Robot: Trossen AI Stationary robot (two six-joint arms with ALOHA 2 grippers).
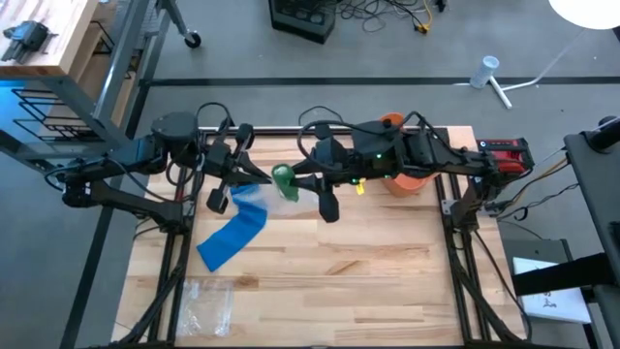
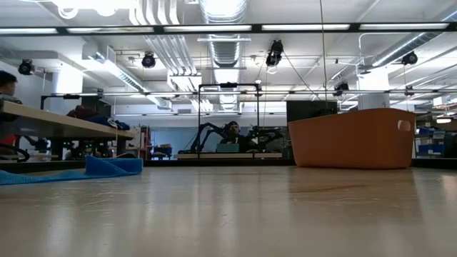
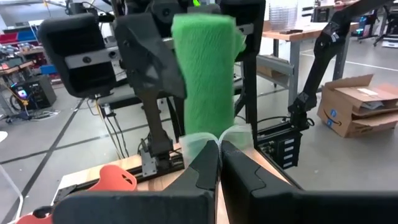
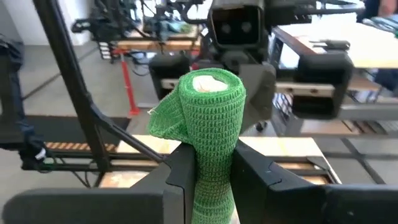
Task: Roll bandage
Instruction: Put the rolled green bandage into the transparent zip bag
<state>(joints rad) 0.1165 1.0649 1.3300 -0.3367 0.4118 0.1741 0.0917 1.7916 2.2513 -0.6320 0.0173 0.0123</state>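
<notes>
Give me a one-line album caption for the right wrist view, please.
Right gripper clamps an upright green bandage roll, loose flap to one side, with the other arm's wrist close behind.

In the right wrist view, the lower end of the green rolled bandage (image 4: 210, 118) disappears between the right gripper (image 4: 211, 180) fingers and the picture's edge. In the high view, the crinkled clear plastic wrapper (image 1: 205, 299) at the tabletop's (image 1: 368, 262) seven o'clock is too faint to outline. In the low view, the blue cloth (image 2: 78, 170) runs off frame at nine o'clock.
</notes>
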